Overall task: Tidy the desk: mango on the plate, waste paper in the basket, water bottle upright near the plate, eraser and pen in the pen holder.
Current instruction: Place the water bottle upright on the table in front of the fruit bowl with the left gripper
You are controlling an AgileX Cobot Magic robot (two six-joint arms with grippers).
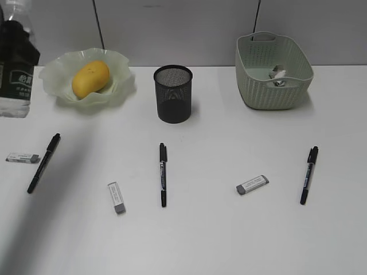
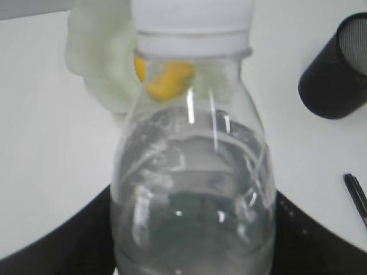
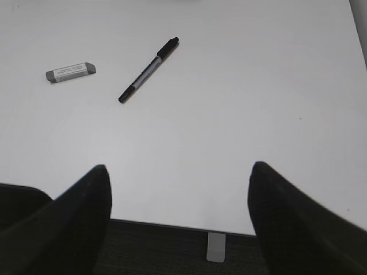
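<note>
My left gripper [image 1: 22, 48] is shut on the clear water bottle [image 1: 12, 74] and holds it upright at the far left, beside the green wavy plate [image 1: 120, 86]. In the left wrist view the bottle [image 2: 192, 172] fills the space between the jaws [image 2: 192, 246]. The yellow mango [image 1: 90, 78] lies on the plate. The waste paper [image 1: 278, 75] lies in the sage basket [image 1: 258, 91]. The black mesh pen holder [image 1: 172, 93] stands mid-desk. My right gripper [image 3: 179, 167] is open and empty over the desk's front edge.
Three black pens lie on the white desk [image 1: 218, 229]: left [image 1: 44, 162], middle [image 1: 163, 173], right [image 1: 308, 174]. Three grey erasers lie left [image 1: 23, 157], front [image 1: 116, 197] and right [image 1: 252, 184]. The right wrist view shows a pen [image 3: 148, 70] and an eraser [image 3: 70, 72].
</note>
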